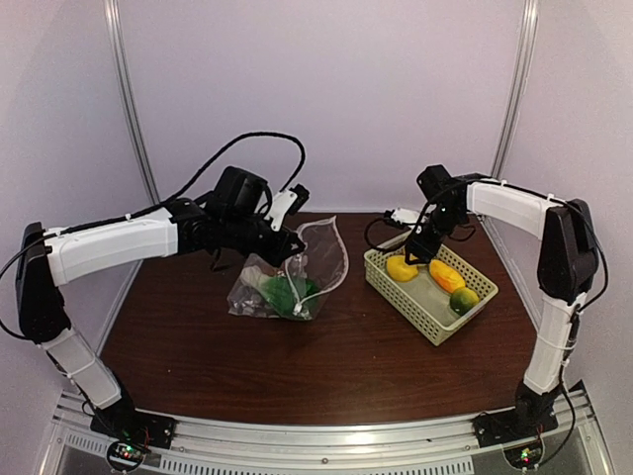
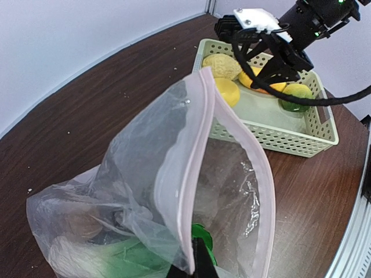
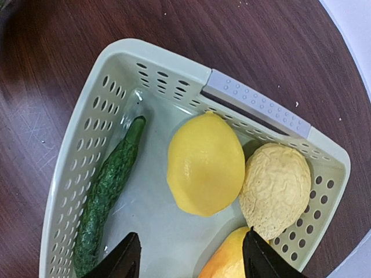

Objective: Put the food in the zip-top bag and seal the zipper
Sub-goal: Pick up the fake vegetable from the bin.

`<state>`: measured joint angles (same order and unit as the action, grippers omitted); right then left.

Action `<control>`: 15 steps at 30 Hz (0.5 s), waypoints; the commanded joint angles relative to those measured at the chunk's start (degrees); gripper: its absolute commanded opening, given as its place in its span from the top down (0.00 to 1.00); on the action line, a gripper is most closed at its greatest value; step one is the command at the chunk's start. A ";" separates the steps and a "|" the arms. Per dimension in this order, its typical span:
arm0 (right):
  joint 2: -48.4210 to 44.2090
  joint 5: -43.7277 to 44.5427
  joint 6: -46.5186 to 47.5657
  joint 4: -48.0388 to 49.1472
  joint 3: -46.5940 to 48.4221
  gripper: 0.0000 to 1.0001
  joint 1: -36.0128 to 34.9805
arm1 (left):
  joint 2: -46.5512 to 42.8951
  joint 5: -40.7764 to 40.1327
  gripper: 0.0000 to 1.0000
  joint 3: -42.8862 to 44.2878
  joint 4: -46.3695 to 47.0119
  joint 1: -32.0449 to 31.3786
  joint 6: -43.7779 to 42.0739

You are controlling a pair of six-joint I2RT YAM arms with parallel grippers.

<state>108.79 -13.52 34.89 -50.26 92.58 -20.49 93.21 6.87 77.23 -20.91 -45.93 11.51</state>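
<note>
1. Loading stage, by judgement, with sealing well off. Green leafy vegetable (image 2: 133, 258) already inside zip-top bag (image 1: 297, 282), left of table centre. Lemon (image 3: 206, 165), bumpy potato (image 3: 275, 191), orange piece (image 3: 226, 260) and cucumber (image 3: 107, 197) waiting in lattice basket (image 3: 75, 168) at right.
2. Left gripper (image 1: 289, 244): clenched on the bag's mouth edge, holding it lifted and gaping toward the basket. Zipper (image 2: 203, 98) unsealed; slider tab not made out.
3. Right gripper (image 3: 194, 258): released, jaws spread, hovering inside the basket rim above the orange piece, near the lemon.
4. Next move, as judged: descend, close on one piece, lift above the rim, carry left to the mouth.
5. Edges: potato pressed into the corner under the grey handle (image 3: 255, 104), touching the lemon; scant finger room there. Cucumber apart along the opposite wall.
6. Open room: bare tabletop (image 1: 346, 366) between bag and basket. Mouth narrow and floppy; possible snag on the strip at entry.
</note>
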 commanded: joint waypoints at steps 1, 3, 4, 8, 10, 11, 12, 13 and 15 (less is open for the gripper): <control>3.80 0.88 4.12 -1.48 4.17 0.36 -0.25 | -2.37 1.26 1.00 -0.33 3.43 0.41 -0.26; 6.03 0.35 5.00 -2.18 5.90 0.33 -0.25 | -2.49 1.20 1.00 -0.37 3.45 0.50 -0.31; 7.24 0.06 5.57 -2.90 6.82 0.32 -0.25 | -2.50 1.21 1.00 -0.41 3.48 0.49 -0.26; 10.23 -0.90 6.30 -4.15 8.42 0.32 -0.24 | -2.75 1.01 1.00 -0.42 3.30 0.71 -0.40; 10.48 -1.29 4.45 -4.52 8.49 0.34 -0.25 | -2.81 0.81 1.00 -0.48 3.31 0.88 -0.38; 10.32 -2.02 3.59 -5.42 8.50 0.35 -0.25 | -2.79 0.69 1.00 -0.50 3.30 0.97 -0.45; 9.93 -2.79 2.65 -6.44 8.50 0.35 -0.25 | -2.89 0.59 1.00 -0.50 3.25 1.01 -0.48; 9.27 -3.91 1.63 -7.53 8.22 0.35 -0.25 | -2.91 0.54 1.00 -0.50 3.26 1.02 -0.51; 7.06 -6.28 -0.48 -8.62 6.42 0.35 -0.30 | -2.93 0.80 1.00 -0.46 3.28 1.06 -0.39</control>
<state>119.22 -15.25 38.26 -54.68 99.61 -20.49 92.29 7.31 77.23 -20.56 -45.56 11.51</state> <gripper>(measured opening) 0.653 0.010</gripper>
